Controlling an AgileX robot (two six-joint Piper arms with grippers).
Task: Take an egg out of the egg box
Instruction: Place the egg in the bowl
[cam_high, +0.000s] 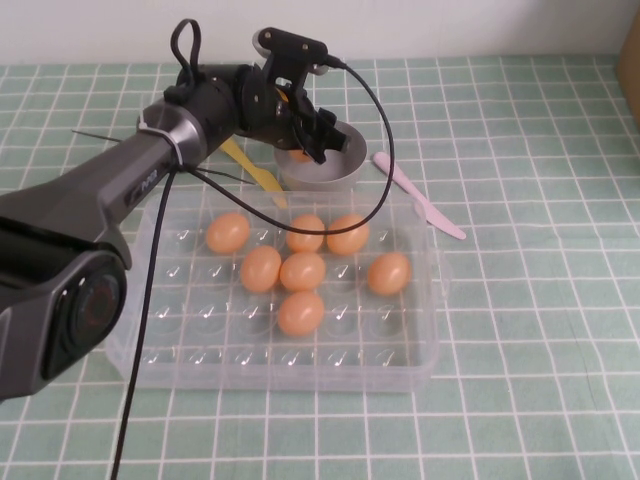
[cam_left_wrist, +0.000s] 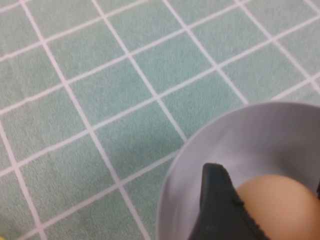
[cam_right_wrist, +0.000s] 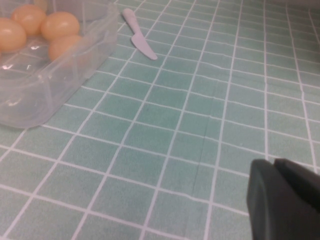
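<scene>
My left gripper (cam_high: 318, 140) reaches past the far edge of the egg box (cam_high: 425, 365) and hangs over the grey round bowl (cam_high: 345, 172). It is shut on an orange-tan egg (cam_left_wrist: 280, 210); in the left wrist view a black finger (cam_left_wrist: 217, 205) presses the egg's side inside the bowl's rim (cam_left_wrist: 170, 190). I cannot tell whether the egg touches the bowl's floor. Several more eggs (cam_high: 303, 271) lie in the dimples of the clear plastic box. My right gripper (cam_right_wrist: 274, 165) is shut and holds nothing, well above the green tiled cloth to the right of the box.
A pink plastic knife (cam_high: 420, 195) lies right of the bowl and near the box's far right corner. A yellow utensil (cam_high: 252, 168) lies left of the bowl, partly under the left arm. A brown object (cam_high: 630, 60) stands at the far right edge.
</scene>
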